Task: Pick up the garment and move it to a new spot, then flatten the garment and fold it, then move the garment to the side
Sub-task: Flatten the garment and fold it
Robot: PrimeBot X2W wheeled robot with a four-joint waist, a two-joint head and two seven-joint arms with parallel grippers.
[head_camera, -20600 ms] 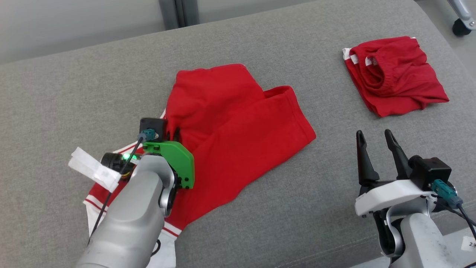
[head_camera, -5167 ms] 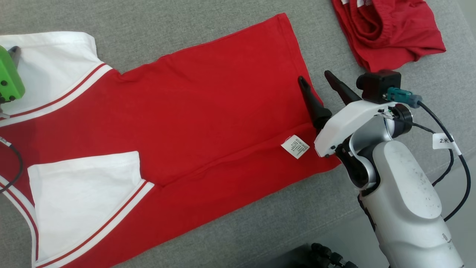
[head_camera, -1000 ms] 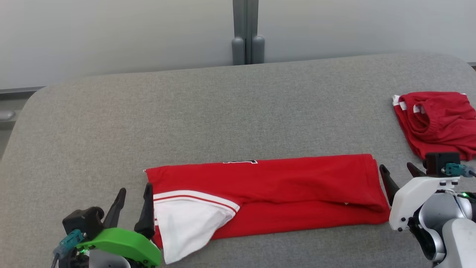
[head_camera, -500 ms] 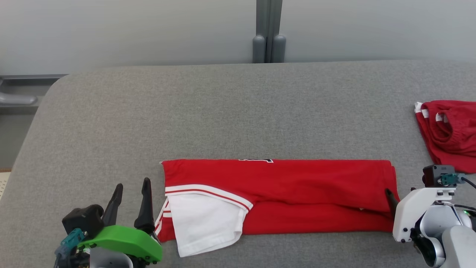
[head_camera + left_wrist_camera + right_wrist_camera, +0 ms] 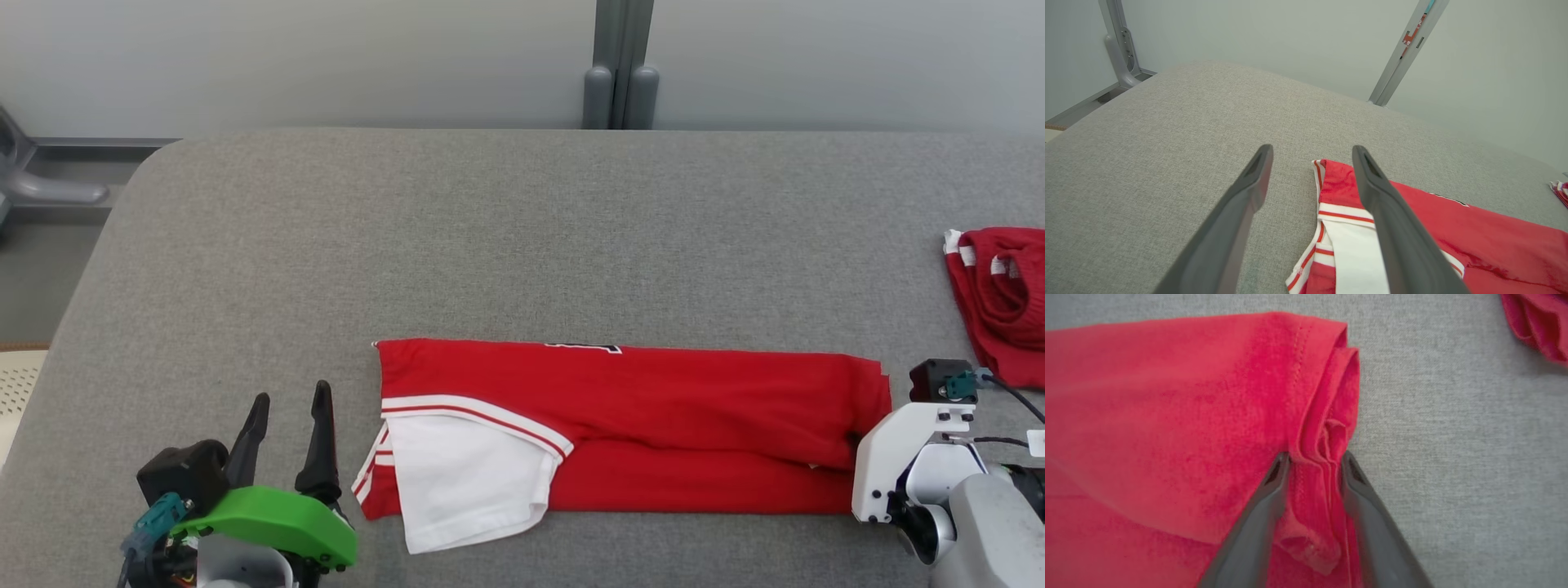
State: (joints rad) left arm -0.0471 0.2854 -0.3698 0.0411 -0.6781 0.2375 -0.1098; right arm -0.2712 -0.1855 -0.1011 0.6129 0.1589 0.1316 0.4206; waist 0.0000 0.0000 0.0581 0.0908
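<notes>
The garment (image 5: 653, 408), a red shirt with a white sleeve, lies folded into a long strip across the grey cushion (image 5: 490, 237). My left gripper (image 5: 291, 394) hovers open just left of the sleeve end, with nothing between its fingers; in the left wrist view its fingers (image 5: 1312, 149) frame bare cushion and the striped sleeve edge (image 5: 1345, 212). At the strip's right end my right gripper (image 5: 1314, 461) pinches a bunch of the red hem (image 5: 1327, 441) between its two fingers. In the head view its white wrist housing (image 5: 898, 449) covers those fingers.
A second red garment (image 5: 1000, 302) lies crumpled at the cushion's right edge, close behind my right wrist. A grey post (image 5: 620, 65) stands against the pale wall behind the cushion. A metal frame leg (image 5: 49, 184) shows off the cushion's left edge.
The head camera has panned, shifting the whole picture. My right gripper's fingers, open beside the garment's right end a second ago, have moved onto the hem and closed on it. My left gripper stays open.
</notes>
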